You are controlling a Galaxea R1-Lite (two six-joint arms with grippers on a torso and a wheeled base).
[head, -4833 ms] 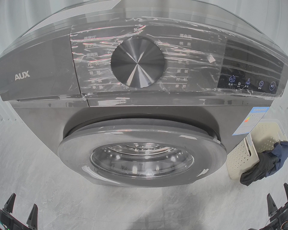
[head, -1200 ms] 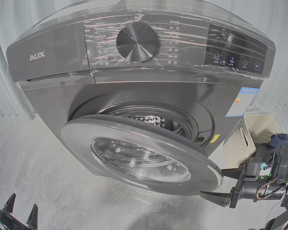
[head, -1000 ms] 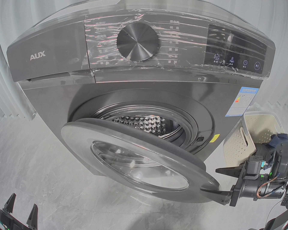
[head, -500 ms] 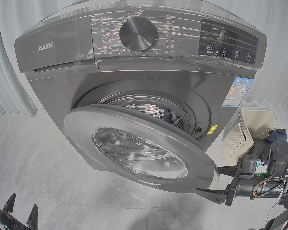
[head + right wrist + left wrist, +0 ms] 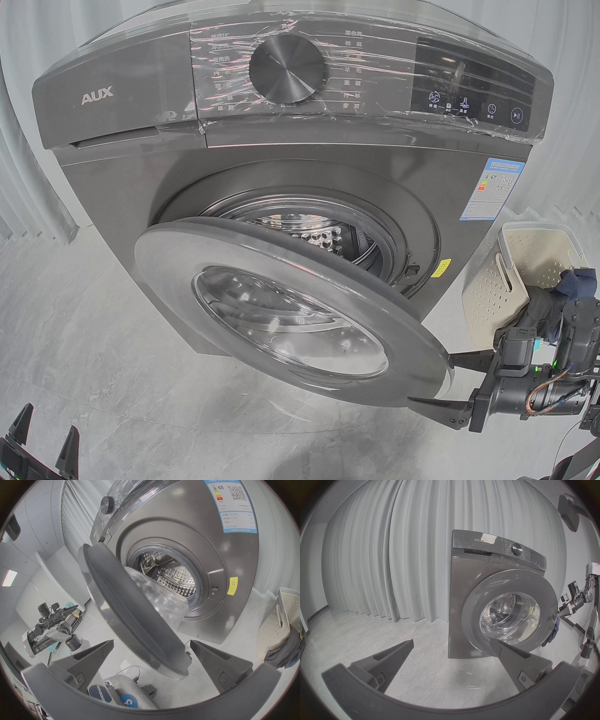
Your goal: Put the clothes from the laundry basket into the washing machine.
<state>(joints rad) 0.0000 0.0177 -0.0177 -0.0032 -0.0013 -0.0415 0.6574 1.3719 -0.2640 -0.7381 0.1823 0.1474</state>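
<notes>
The right gripper [image 5: 431, 380] is straddling the free rim of the washing machine door [image 5: 281, 312], fingers spread wide with the rim sitting between them, so the step in hand is looking like door-opening, not loading. The drum [image 5: 315, 234] is showing only partly, ahead of the gripper. The clothes [image 5: 542, 309] are hanging over the laundry basket [image 5: 494, 294] just behind it. The next move is calling for a wider door swing before reaching back. The left gripper [image 5: 45, 431] is hanging wide open, well apart.
</notes>
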